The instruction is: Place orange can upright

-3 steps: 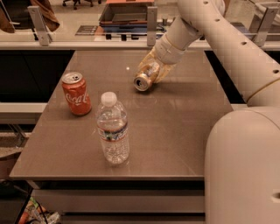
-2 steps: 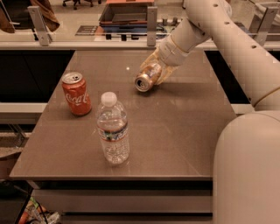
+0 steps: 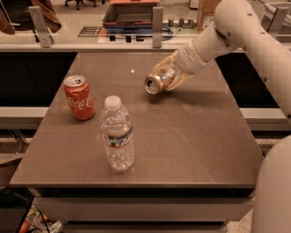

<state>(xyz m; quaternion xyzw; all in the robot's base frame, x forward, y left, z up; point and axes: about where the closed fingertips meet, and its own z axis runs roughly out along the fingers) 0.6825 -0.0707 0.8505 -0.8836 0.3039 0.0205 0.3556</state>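
The orange can (image 3: 159, 80) is golden-tan with a silver top. It lies tilted on its side, top facing the camera and left, held just above the far right part of the brown table (image 3: 182, 136). My gripper (image 3: 169, 76) is shut around the can's body, reaching in from the upper right on the white arm (image 3: 227, 32).
A red Coca-Cola can (image 3: 79, 97) stands upright at the table's left. A clear plastic water bottle (image 3: 117, 134) stands upright near the front middle. A counter with a dark tray (image 3: 129, 13) runs behind the table. The arm's white body (image 3: 273, 191) fills the right edge.
The gripper has lifted the orange can slightly off the table and tilted it, with the arm shifting a little to the right.
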